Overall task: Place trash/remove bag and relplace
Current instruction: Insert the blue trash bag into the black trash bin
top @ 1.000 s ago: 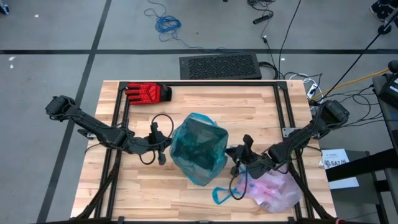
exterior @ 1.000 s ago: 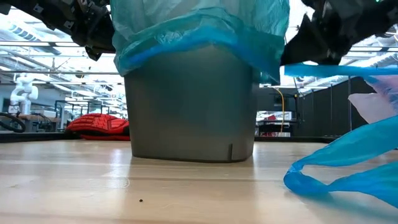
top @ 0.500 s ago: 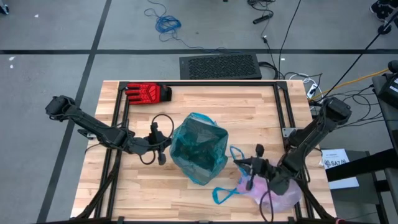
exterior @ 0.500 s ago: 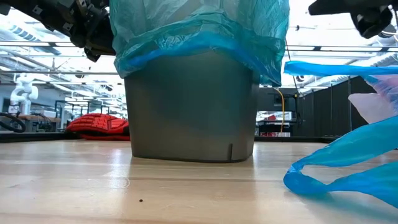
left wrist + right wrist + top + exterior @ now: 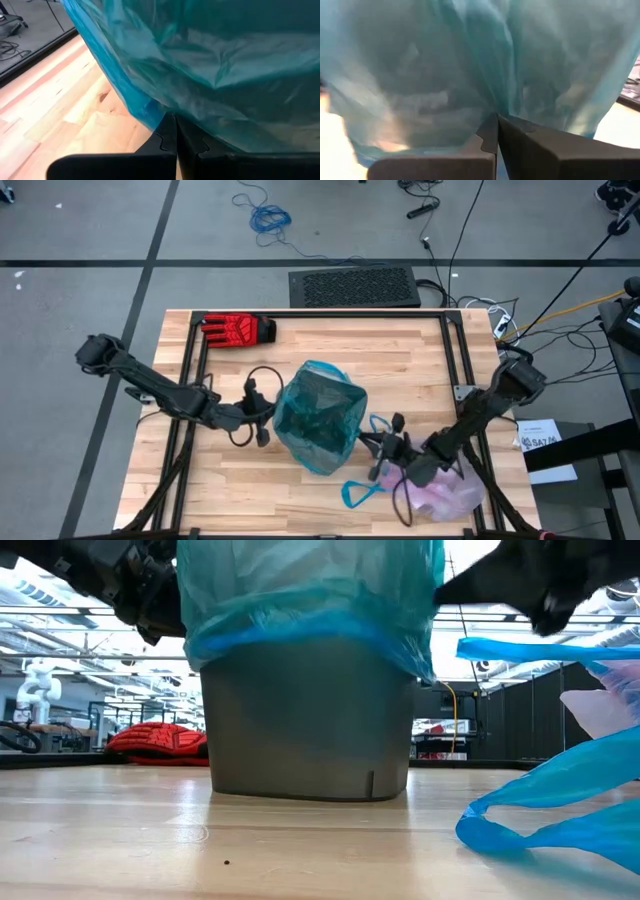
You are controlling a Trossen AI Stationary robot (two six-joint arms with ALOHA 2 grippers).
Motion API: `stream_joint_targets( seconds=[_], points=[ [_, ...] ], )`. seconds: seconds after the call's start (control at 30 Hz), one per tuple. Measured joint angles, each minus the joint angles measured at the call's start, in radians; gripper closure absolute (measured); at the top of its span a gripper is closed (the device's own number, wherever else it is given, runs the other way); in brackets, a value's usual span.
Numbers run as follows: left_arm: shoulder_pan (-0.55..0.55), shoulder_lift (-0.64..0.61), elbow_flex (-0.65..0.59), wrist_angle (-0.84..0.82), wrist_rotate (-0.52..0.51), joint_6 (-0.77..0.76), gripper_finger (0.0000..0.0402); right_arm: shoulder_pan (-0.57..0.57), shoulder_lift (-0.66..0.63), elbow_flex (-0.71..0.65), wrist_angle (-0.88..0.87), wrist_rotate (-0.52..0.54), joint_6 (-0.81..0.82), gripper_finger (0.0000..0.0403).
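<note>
A grey bin point(image 5: 310, 710) stands mid-table with a teal-green plastic bag point(image 5: 320, 418) pulled over its rim. My left gripper point(image 5: 266, 418) is shut at the bin's left side, its tips point(image 5: 170, 122) at the teal bag's overhang. My right gripper point(image 5: 366, 442) is shut at the bin's right side, against the teal film point(image 5: 495, 100). The bag point(image 5: 440, 490), pale pink-white, lies bunched on the table near the right front corner. Its blue drawstring loop point(image 5: 356, 492) trails on the wood. The trash is out of view. My left gripper's shut tips sit at the lower hem of the teal bag's overhang point(image 5: 150, 107) on the bin's left side, coming slanted downward from the table's left. Whether any film is caught between the fingers, I cannot tell. My right gripper pushes its shut fingertips point(image 5: 492, 125) into the teal bag's overhang point(image 5: 425, 650) on the bin's right side, coming almost level from the table's right. The film is creased and pressed in toward the bin there.
A red glove point(image 5: 238, 329) lies at the table's far left. A black frame rail point(image 5: 320, 313) runs along the far edge, with more rails down both sides. Bare wood lies in front of the bin point(image 5: 250, 840).
My right gripper drew back toward the table's right near corner over the pink-white bag. It then swung left to the bin, staying shut, and turned at the wrist. The teal bag's right overhang has been pushed in toward the bin.
</note>
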Motion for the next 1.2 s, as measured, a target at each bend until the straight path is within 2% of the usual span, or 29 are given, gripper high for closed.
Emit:
stream_joint_targets(
  seconds=[0.27,0.47,0.57,0.77,0.93,1.1,1.2],
  points=[
    [0.000,0.128,0.000,0.106,0.000,-0.021,0.0402,-0.052,0.085,0.000,0.002,-0.076,0.080,0.0403],
    [0.000,0.230,0.000,0.180,-0.005,-0.025,0.0402,-0.051,0.096,0.000,-0.003,-0.082,0.094,0.0403],
    [-0.008,0.241,0.000,0.186,-0.011,-0.025,0.0402,-0.050,0.096,0.000,-0.004,-0.082,0.091,0.0403],
    [-0.054,0.137,-0.001,0.116,-0.031,0.001,0.0402,-0.050,0.096,0.000,-0.008,-0.082,0.091,0.0403],
    [-0.107,0.015,-0.001,-0.051,-0.086,-0.026,0.0402,-0.050,0.096,0.000,-0.010,-0.082,0.091,0.0403],
    [-0.133,-0.055,-0.001,-0.238,-0.130,-0.128,0.0402,-0.050,0.096,0.000,-0.011,-0.088,0.091,0.0403],
    [-0.152,-0.061,-0.001,-0.207,-0.155,-0.145,0.0402,-0.050,0.096,0.000,-0.012,-0.106,0.091,0.0403]
  ],
)
